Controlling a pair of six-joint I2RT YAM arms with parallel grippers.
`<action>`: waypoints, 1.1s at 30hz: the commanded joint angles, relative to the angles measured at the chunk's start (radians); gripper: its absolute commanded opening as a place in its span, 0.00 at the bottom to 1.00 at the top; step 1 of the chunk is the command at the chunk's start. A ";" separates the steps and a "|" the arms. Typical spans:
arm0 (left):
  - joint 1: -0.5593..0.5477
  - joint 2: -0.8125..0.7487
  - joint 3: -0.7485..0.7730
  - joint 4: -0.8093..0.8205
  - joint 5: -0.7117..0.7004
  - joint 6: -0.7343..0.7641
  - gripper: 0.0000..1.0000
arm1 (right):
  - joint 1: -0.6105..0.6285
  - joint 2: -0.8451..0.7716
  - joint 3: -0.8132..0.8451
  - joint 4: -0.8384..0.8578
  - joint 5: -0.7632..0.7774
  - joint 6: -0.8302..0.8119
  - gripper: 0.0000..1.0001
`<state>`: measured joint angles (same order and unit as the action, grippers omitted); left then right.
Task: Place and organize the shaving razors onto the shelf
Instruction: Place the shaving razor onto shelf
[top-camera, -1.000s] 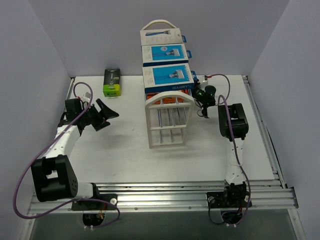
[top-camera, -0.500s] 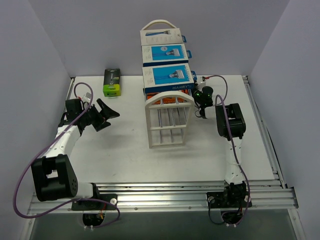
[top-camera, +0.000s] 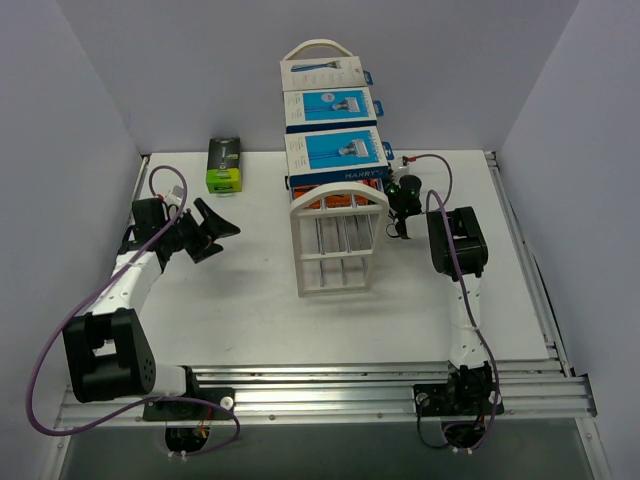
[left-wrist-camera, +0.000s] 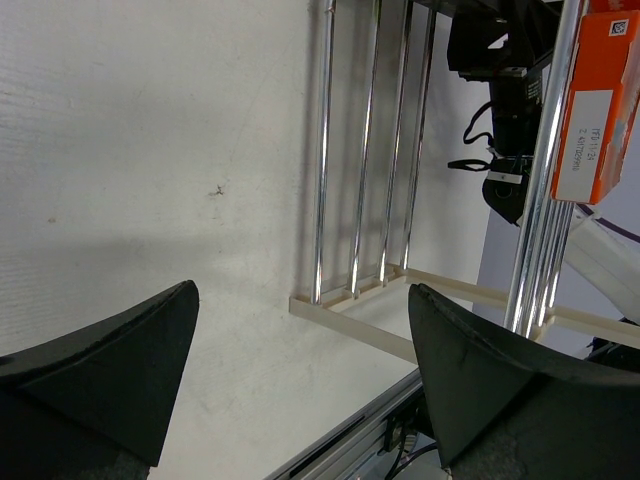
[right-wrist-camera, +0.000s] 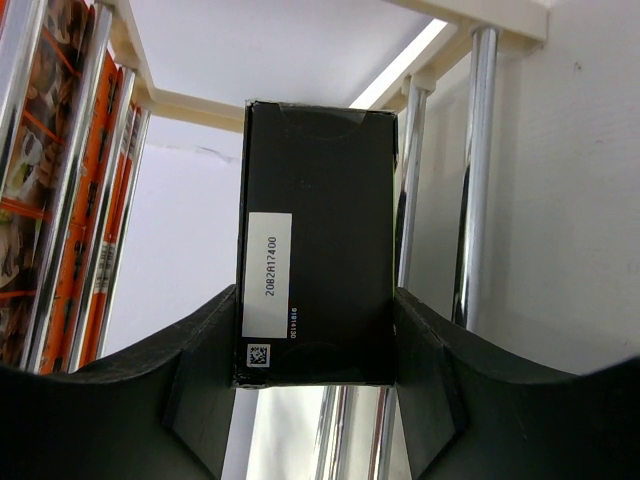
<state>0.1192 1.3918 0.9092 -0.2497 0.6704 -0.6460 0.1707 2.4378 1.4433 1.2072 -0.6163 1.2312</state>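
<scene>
The cream-white shelf (top-camera: 335, 235) stands mid-table. Three blue-and-white shaving razors (top-camera: 337, 152) lie on its upper tiers, and orange ones (top-camera: 338, 200) sit on a tier below. My right gripper (top-camera: 397, 212) is at the shelf's right side. In the right wrist view it (right-wrist-camera: 315, 345) is shut on a black razor box (right-wrist-camera: 315, 250), which is held close to the chrome bars (right-wrist-camera: 475, 170) with orange boxes (right-wrist-camera: 60, 150) to the left. A black-and-lime razor box (top-camera: 223, 165) stands on the table at the back left. My left gripper (top-camera: 213, 228) is open and holds nothing, and faces the shelf (left-wrist-camera: 365, 150).
Grey walls close in the table on the left, back and right. An aluminium rail (top-camera: 330, 385) runs along the near edge by the arm bases. The right arm's cable (top-camera: 435, 175) loops beside the shelf.
My right gripper has moved left with the black box, closer to the shelf's right side. The left arm has stayed where it was, open.
</scene>
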 joint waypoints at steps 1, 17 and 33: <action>-0.006 0.006 0.000 0.053 0.028 0.003 0.94 | 0.009 -0.039 0.035 0.256 0.029 0.034 0.00; -0.004 0.007 -0.004 0.063 0.040 -0.006 0.94 | 0.020 -0.034 0.042 0.224 0.036 0.017 0.25; -0.004 0.003 -0.009 0.073 0.054 -0.015 0.94 | 0.009 -0.102 0.011 0.120 0.053 -0.045 0.68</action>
<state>0.1177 1.3918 0.9031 -0.2256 0.6952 -0.6537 0.1844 2.4363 1.4433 1.2243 -0.5743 1.2076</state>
